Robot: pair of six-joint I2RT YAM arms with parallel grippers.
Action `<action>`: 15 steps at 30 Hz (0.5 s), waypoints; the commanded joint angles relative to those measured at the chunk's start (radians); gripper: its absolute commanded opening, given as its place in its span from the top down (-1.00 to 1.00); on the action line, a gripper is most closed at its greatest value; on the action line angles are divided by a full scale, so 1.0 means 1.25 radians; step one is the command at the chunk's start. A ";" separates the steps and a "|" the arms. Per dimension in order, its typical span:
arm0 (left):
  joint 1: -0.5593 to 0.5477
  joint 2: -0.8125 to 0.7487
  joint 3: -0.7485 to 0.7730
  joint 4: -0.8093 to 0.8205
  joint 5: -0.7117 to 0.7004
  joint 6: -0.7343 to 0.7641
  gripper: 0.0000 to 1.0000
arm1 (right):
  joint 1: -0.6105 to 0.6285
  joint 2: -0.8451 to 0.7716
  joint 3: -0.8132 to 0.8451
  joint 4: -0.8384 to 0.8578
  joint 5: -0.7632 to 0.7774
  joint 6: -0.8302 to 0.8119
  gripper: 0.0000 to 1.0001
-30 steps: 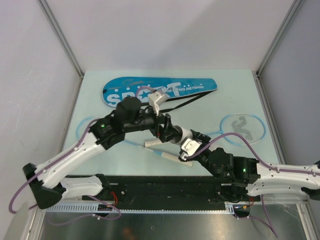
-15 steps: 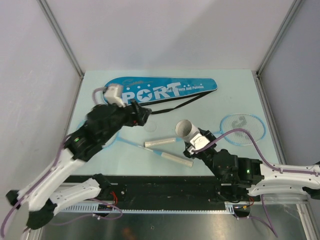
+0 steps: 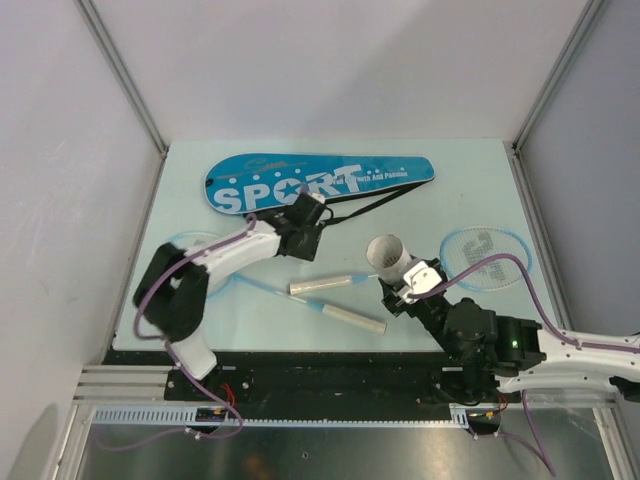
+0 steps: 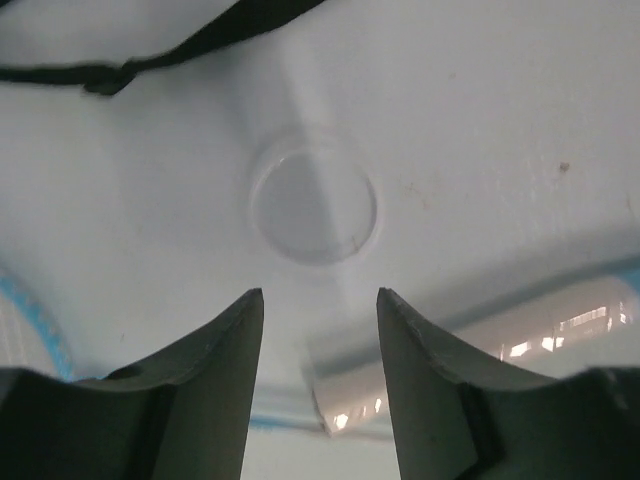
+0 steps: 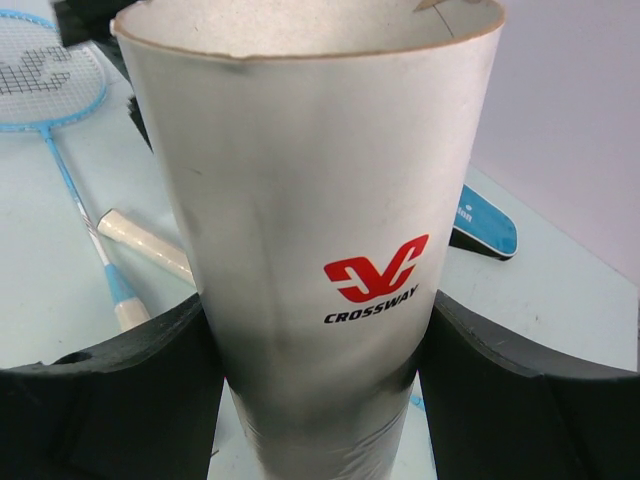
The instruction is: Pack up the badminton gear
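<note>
Since the tube [image 5: 300, 150] is thin white cardboard with its top end open, I judge it light and easy to crush, so a hold low on the wall with mild pressure suits it best. The right gripper [image 5: 315, 340] is pinching it that way, one finger on each side of the printed logo. The tube stands open end up, in front of the bag [image 3: 320, 183] and toward its narrow end.

The left gripper [image 4: 320, 300] hangs just in front of the bag's middle, close to the black strap [image 4: 180, 40], with its fingers spread and nothing between them. Directly under it a round clear lid [image 4: 314, 208] lies flat on the table [image 4: 500, 120]. That lid looks thin, smooth and slippery. Lying flat it offers little edge, so a pinch across the rim would probably be needed, and it may skate away.

One racket [image 3: 485, 255] lies in front of the bag's narrow end, and the other racket [image 3: 350, 318] reaches out from under the left arm. Their white handles [image 3: 320, 285] lie close together in front of the bag's middle. Both look light, stiff in the frame and springy in the shaft. The handle is the safe place to take hold, not the strings.
</note>
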 commanded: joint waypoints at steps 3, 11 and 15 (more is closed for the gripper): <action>0.002 0.177 0.164 0.039 0.086 0.093 -0.10 | 0.004 -0.025 0.005 -0.013 -0.003 0.062 0.71; 0.006 0.279 0.221 0.034 0.125 0.072 0.15 | 0.004 -0.069 0.005 -0.034 -0.003 0.067 0.74; 0.002 0.256 0.188 0.036 0.102 0.052 0.18 | 0.005 -0.083 0.004 -0.041 0.000 0.068 0.75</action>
